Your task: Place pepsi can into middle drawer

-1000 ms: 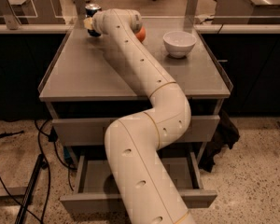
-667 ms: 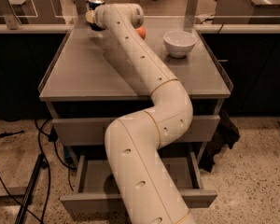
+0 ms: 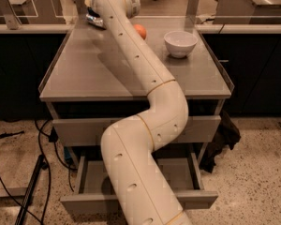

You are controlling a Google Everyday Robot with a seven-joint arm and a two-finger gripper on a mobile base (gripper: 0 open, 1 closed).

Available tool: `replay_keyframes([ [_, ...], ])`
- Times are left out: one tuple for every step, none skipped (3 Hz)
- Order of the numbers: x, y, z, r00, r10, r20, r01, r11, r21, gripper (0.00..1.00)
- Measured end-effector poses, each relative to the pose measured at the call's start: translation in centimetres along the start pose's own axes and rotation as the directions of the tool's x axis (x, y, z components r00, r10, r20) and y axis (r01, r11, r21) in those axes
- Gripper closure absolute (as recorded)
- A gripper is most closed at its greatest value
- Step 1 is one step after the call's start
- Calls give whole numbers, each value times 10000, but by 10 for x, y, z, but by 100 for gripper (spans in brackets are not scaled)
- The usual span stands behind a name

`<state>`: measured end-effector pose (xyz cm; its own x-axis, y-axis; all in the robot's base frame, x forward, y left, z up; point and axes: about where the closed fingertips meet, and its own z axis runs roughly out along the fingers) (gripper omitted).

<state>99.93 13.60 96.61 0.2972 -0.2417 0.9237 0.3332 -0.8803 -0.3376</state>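
— Well, where is the pepsi can (image 3: 96, 21) from where you sit?

— Above the far left corner of the table (image 3: 84, 74), close to the back edge. I only get a bit of blue and silver just above the wrist, and I take that to be the can. The wrist hides the rest.

— And the gripper?

— The gripper (image 3: 91, 11) is on that same spot, tucked behind the wrist housing. It has closed on the can and lifted it.

— Why is the arm stretched out like that?

— The can is held above the corner farthest from the base, so the arm (image 3: 140, 74) has to run diagonally across the top. It passes just beside the orange (image 3: 139, 31) and stays well apart from the white bowl (image 3: 180, 43) on the right.

— Is the drawer ready?

— I'd say so. The middle drawer (image 3: 182, 172) is pulled out at the bottom, beneath the closed upper drawer front (image 3: 79, 130), presumably so the can can go straight down into it. The arm's lower link hangs across the drawer's middle and hides part of the inside.

— So where are we in the task?

— By my reading, at the pick, with the placing not yet started. Bringing the can back means lifting it over the table's raised edge and lowering it past the closed front, and I'd watch for a knock there.
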Motion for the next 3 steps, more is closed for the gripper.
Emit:
replay_keyframes([
  [20,-10,-13,9953,873,-429,-866,9961,177,100],
  [20,-10,-13,9953,874,-428,-867,9961,177,100],
  [21,-7,-18,9872,1571,-278,-1574,9875,-72,100],
])
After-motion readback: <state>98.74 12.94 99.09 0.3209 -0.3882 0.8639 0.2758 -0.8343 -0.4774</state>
